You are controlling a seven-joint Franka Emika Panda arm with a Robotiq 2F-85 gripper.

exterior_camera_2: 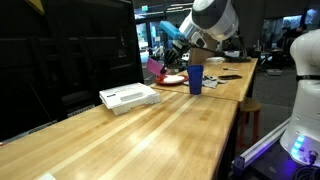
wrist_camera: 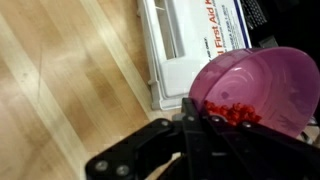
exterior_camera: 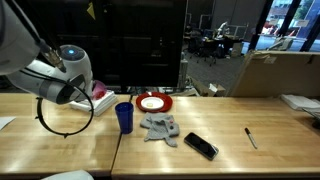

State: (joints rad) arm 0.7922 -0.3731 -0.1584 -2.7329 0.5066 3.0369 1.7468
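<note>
My gripper [wrist_camera: 200, 115] is shut on the rim of a pink plastic bowl [wrist_camera: 255, 85] that holds many small red pieces [wrist_camera: 232, 113]. In the wrist view the bowl hangs well above the wooden table, next to a white first aid box [wrist_camera: 190, 40]. In both exterior views the gripper [exterior_camera: 92, 93] [exterior_camera_2: 165, 62] holds the bowl [exterior_camera_2: 155, 68] above the table, near the first aid box [exterior_camera_2: 130, 96] and a blue cup [exterior_camera: 124, 117].
The blue cup [exterior_camera_2: 195, 79] stands next to a red plate [exterior_camera: 154, 102] with a white inner disc. A grey cloth [exterior_camera: 160, 127], a black phone [exterior_camera: 200, 146] and a pen [exterior_camera: 250, 137] lie on the table. A cardboard box [exterior_camera: 275, 72] stands behind.
</note>
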